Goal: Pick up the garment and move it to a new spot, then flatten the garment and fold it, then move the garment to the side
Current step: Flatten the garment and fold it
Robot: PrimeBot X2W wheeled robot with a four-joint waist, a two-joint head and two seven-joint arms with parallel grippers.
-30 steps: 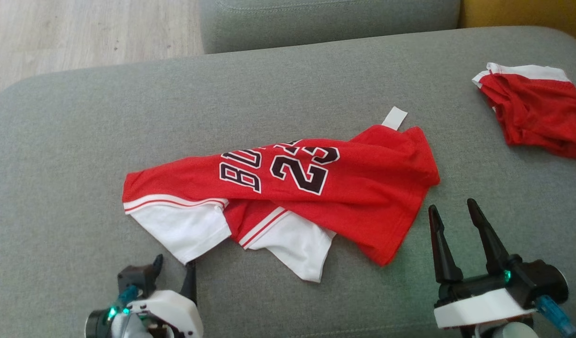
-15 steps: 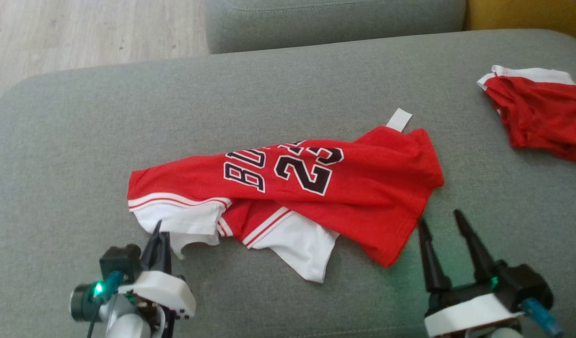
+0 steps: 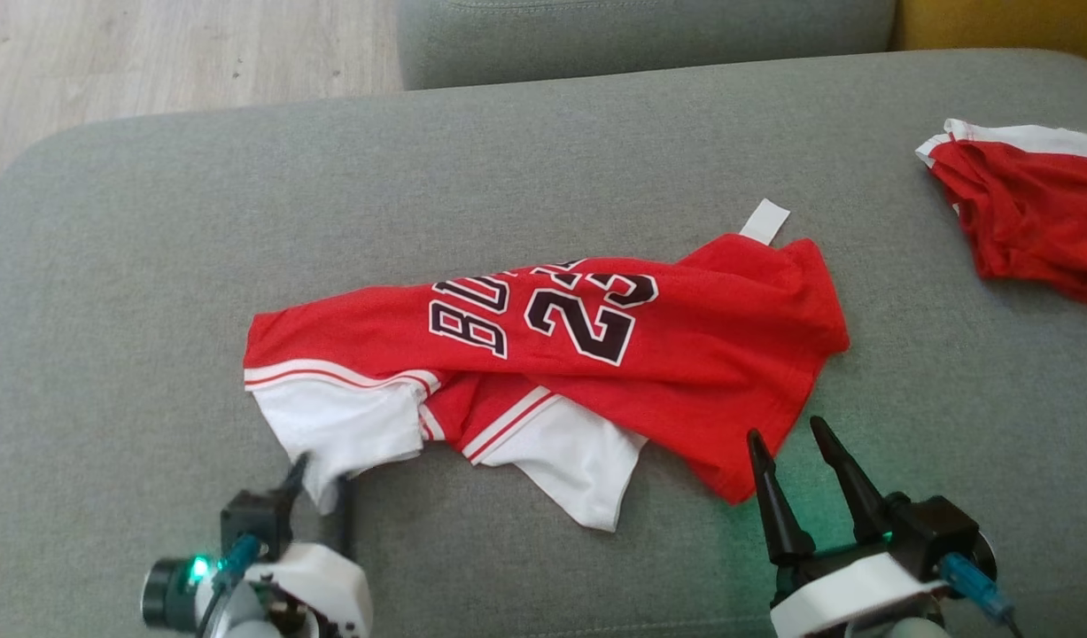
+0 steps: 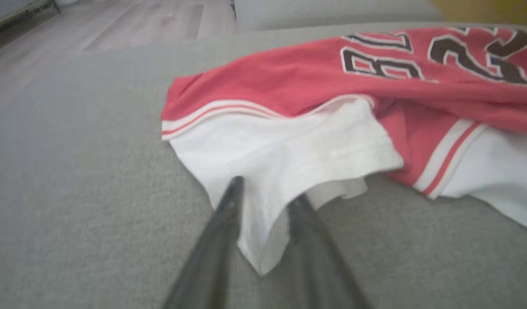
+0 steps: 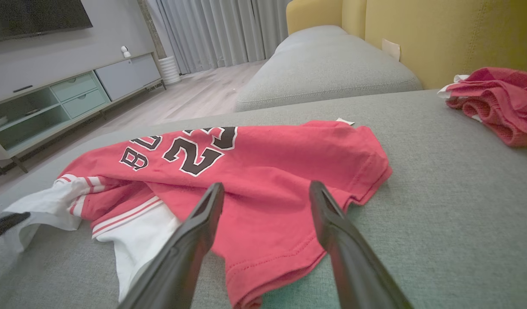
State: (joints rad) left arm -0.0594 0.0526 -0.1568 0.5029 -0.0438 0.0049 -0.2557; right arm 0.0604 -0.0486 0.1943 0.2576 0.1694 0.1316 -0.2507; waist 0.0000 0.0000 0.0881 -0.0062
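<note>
Although the red jersey [image 3: 596, 354] lies near the middle of the grey sofa cushion [image 3: 153, 266], it is far from flat. Its body is doubled over on itself, the black "23" and lettering run askew, and both white sleeves poke out from under the front edge. I judge that flattening, folding and moving the jersey aside are all left to do. Whether this is already its new spot cannot be told.

The left gripper [image 3: 323, 472] sits at the corner of the left white sleeve [image 3: 339, 425]. In the left wrist view that corner lies between its two fingers, which stand only slightly apart. Whether they truly pinch the cloth I cannot tell. The right gripper [image 3: 787, 434] has its fingers spread wide and holds nothing, and its tips are just beside the jersey's lower red hem corner. In the right wrist view that hem lies between and below the fingers. To my eye both arms are setting up for a two-corner grab.

Counted:
- **Garments:** two, the jersey and a second red garment [image 3: 1021, 213] bunched near the cushion's far right edge, well apart from it.
- **Sleeves:** two white ones, the other [image 3: 570, 461] nearer the middle.
- **Label:** one white label [image 3: 764, 220], sticking out at the jersey's far side.
- **Grippers:** two.
- **Cushions:** two grey ones, with the second cushion [image 3: 640, 35] behind.
</note>
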